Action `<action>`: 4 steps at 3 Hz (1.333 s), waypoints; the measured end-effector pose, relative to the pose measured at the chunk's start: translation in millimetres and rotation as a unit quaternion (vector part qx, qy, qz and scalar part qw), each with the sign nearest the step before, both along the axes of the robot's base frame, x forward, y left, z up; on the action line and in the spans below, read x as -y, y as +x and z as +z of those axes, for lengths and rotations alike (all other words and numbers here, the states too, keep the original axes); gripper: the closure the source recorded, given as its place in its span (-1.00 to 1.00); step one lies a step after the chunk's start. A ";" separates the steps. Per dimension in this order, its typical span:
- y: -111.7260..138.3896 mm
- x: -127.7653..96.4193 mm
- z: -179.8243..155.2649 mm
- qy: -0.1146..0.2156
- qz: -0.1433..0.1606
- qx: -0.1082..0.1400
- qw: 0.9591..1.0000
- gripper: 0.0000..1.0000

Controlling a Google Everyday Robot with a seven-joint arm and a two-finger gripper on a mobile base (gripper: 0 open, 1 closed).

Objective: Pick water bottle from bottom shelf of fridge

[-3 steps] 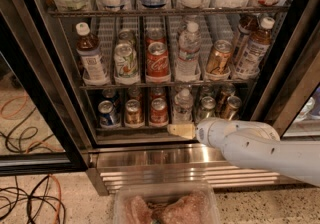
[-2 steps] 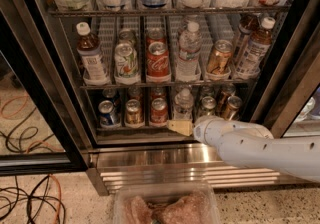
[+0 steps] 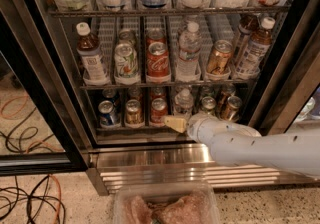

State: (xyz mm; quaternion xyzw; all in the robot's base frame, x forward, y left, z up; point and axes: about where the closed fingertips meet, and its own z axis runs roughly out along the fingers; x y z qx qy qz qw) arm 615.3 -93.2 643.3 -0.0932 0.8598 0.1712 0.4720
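The fridge [image 3: 150, 160] stands open in front of me. The water bottle [image 3: 184, 102], small, clear and white-capped, stands upright on the bottom shelf [image 3: 135, 128], in a lane between a red can [image 3: 158, 109] and a brown can [image 3: 207, 104]. My gripper [image 3: 175, 123] reaches in from the right on a white arm [image 3: 250, 145]. Its tan tip sits at the shelf's front rail, just below and slightly left of the bottle. It holds nothing that I can see.
A blue can [image 3: 107, 113] and a gold can [image 3: 133, 112] stand to the left on the bottom shelf. The rack above holds a taller clear bottle [image 3: 189, 50], cans and tea bottles [image 3: 90, 55]. Cables [image 3: 30, 203] lie on the floor at left. A clear tub [image 3: 165, 205] sits below.
My gripper has crept slightly left, closer to the bottom shelf's front rail under the water bottle. The bottle and cans have not moved.
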 end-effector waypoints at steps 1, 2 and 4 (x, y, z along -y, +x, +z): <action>6.1 -10.6 6.2 0.003 0.006 0.019 1.000 -0.64; 15.1 -16.4 11.4 0.003 0.007 0.034 0.999 -0.58; 28.9 -18.2 9.7 -0.001 0.003 0.048 0.999 -0.54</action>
